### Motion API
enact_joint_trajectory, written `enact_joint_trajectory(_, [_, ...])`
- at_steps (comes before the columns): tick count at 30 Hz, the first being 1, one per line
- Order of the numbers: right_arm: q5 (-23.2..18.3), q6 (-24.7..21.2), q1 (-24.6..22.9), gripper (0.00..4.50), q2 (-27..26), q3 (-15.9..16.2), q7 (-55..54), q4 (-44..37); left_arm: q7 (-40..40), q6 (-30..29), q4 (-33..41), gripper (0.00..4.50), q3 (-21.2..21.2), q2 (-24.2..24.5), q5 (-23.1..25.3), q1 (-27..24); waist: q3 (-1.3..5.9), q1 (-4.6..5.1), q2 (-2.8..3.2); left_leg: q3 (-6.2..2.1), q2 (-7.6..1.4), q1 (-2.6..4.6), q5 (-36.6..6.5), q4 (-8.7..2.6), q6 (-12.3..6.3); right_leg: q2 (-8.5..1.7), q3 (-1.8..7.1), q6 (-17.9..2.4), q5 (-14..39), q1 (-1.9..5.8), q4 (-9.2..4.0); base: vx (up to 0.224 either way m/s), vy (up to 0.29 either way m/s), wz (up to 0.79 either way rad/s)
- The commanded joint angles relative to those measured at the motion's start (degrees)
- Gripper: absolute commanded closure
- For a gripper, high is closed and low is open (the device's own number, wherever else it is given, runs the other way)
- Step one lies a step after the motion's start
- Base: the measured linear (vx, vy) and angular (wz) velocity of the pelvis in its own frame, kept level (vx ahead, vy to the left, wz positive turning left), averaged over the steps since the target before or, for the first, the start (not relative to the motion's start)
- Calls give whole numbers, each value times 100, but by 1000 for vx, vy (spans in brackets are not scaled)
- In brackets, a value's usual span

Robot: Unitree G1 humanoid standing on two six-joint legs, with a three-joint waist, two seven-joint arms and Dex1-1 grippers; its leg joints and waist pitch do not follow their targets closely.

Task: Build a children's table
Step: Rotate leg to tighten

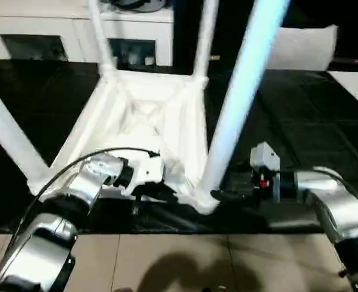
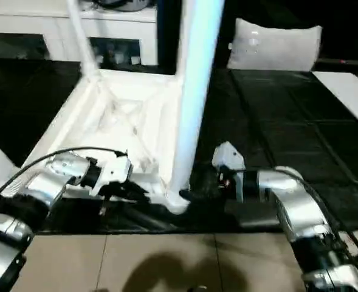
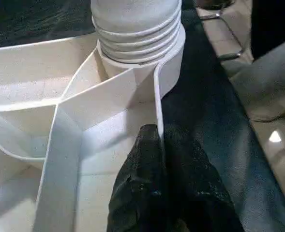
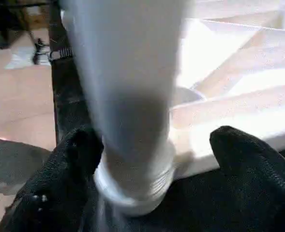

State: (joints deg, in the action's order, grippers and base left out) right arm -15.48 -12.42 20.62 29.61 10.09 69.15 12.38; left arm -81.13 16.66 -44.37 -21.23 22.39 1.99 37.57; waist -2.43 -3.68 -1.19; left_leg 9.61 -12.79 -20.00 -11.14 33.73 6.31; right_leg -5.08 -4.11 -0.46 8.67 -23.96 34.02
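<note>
the top [image 1: 143,115] is seen lying upside down on a black mat [image 1: 300,134] on a work table, ribs up. 4 legs are seen standing up from its corner sockets: 2 at the far corners, 1 at the near left, and the near leg [image 1: 239,97] at the near right corner, just in front of the robot. so most of the build looks done. what may be left, as a guess: seating or twisting the near leg fully home, then flipping the table over. whether this leg is all the way in can't be told.

the left gripper [image 3: 162,145] has its jaws pinched shut on the thin rim of the top, beside the near socket. the right gripper [image 4: 152,154] has its jaws wide apart, 1 on each side of the near leg's base; the left finger looks to touch it, the other is clear, so no grip yet.

materials: all table parts are white plastic, smooth and a bit shiny. the leg is a long round tube, w/ ridged rings at the base. the underside is a grid of thin flat ribs w/ curved walls by the sockets. jaws are black and rough.
</note>
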Motion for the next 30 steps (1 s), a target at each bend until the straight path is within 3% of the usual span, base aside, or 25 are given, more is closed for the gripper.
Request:
enact_joint_trajectory(1, [-82, -57, 112, 75, -18, 74, 157, 143, -324, -24, 209, 450, -391, -59, 87, -208, 363, -4, -25, 72, -42, -28, -1175, -397, -375, -202, 195, -1149, 1535, 323, -357, 0, 0, 0])
enact_joint_trajectory(3, [-163, -177, 202, 94, -63, 167, 379, 228, -304, -134, 396, 450, -385, -88, 28, -274, 372, -13, -23, 84, -38, -40, -1000, -382, -404, -203, 194, -1290, 1158, 350, -307, 0, 0, 0])
enact_joint_trajectory(4, [-180, -212, 223, 106, -72, 189, 437, 244, -306, -190, 453, 450, -371, -98, -5, -295, 379, -28, -53, 86, -41, -44, -906, -373, -433, -207, 192, -1352, 1021, 373, -271, 0, 0, 0])
enact_joint_trajectory(6, [-191, -275, 292, 116, -93, 272, 622, 298, -346, -468, 711, 450, -270, -131, -194, -394, 367, -44, -42, 96, -43, -47, -890, -373, -451, -215, 195, -1374, 1031, 373, -270, 0, 0, 0])
enact_joint_trajectory(16, [-207, -348, 426, 202, -149, 354, 900, 525, -337, -860, 1067, 450, -184, -24, -214, -551, 348, -95, -35, 99, -31, -13, -1099, -391, -302, -223, 207, -1116, 1636, 347, -348, 0, 0, 0])
enact_joint_trajectory(22, [-288, -471, 346, 234, -169, 330, 919, 432, -209, -1359, 1215, 450, -119, -16, -198, -619, 348, -78, -25, 96, -29, -16, -1068, -393, -293, -217, 207, -1131, 1575, 348, -342, 0, 0, 0])
enact_joint_trajectory(23, [-298, -483, 338, 236, -178, 321, 897, 423, -189, -1386, 1221, 450, -113, -20, -196, -623, 349, -80, 3, 94, -26, -11, -1075, -393, -286, -217, 208, -1136, 1575, 346, -342, 0, 0, 0])
enact_joint_trajectory(24, [-307, -587, 305, 237, -287, 234, 615, 401, -33, -1586, 1291, 450, -79, -51, -191, -655, 347, -67, -12, 98, -23, -11, -1073, -394, -275, -208, 211, -1139, 1550, 346, -346, 0, 0, 0])
enact_joint_trajectory(25, [-295, -620, 298, 237, -332, 205, 491, 401, 22, -1650, 1318, 450, -65, -66, -193, -668, 343, -71, 23, 91, -21, -10, -1096, -398, -270, -210, 207, -1143, 1570, 346, -345, 0, 0, 0])
enact_joint_trajectory(27, [-11, -675, 292, 238, -618, 132, -356, 489, 344, -2076, 1518, 450, 17, -207, -245, -759, 324, -16, 1, 89, -7, -24, -1264, -414, -203, -214, 202, -1055, 1862, 335, -375, 0, 0, 0])
enact_joint_trajectory(30, [233, -797, 354, 241, -1028, 23, -1323, 645, 881, -2573, 1792, 450, 99, -453, -208, -854, 276, 107, 34, 50, 36, -8, -1683, -435, -55, -201, 157, -700, 2882, 302, -488, 0, 0, 0])
